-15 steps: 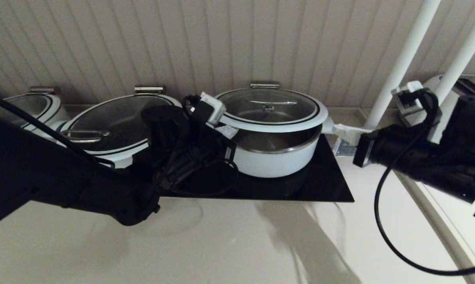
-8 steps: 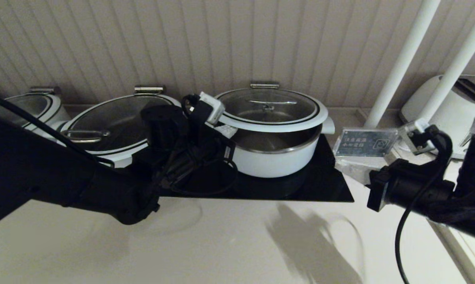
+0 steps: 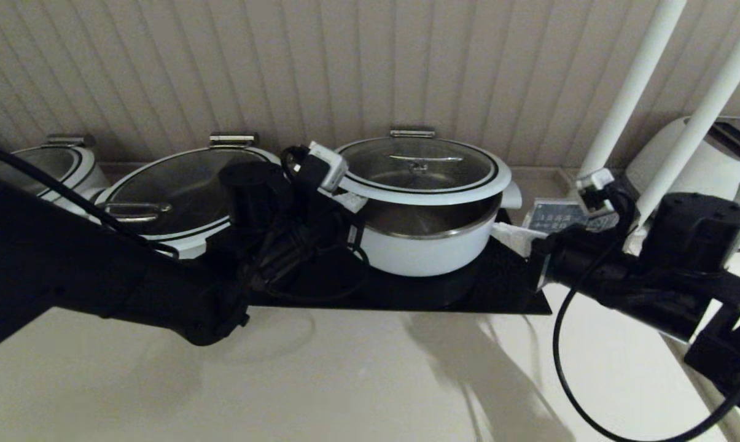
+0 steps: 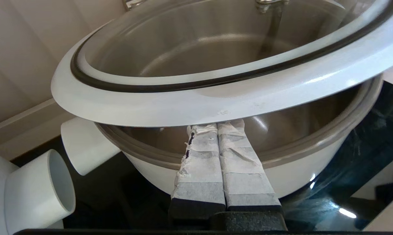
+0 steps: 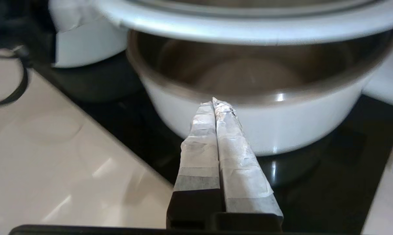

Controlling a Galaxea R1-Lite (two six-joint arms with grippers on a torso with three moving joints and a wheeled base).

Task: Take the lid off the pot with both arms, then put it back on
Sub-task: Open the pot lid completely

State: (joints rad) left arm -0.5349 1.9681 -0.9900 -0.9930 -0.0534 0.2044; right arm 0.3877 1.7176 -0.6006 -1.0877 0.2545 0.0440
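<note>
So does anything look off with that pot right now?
Yes: the round glass lid with its white rim sits raised and tilted above the deep white pot, propped by the left gripper, jaws shut. The right gripper is apart.

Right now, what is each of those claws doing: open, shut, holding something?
Left gripper: shut, holding nothing, tips under the raised lid rim.
Right gripper: shut, holding nothing, near the pot.

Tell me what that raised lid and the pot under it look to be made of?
The lid: clear glass centre, you see through it, inside a broad glossy white rim, maybe enamel or plastic. The pot: glossy white outside, likely enamelled; its inside looks like brushed steel, grey and reflective.
</note>
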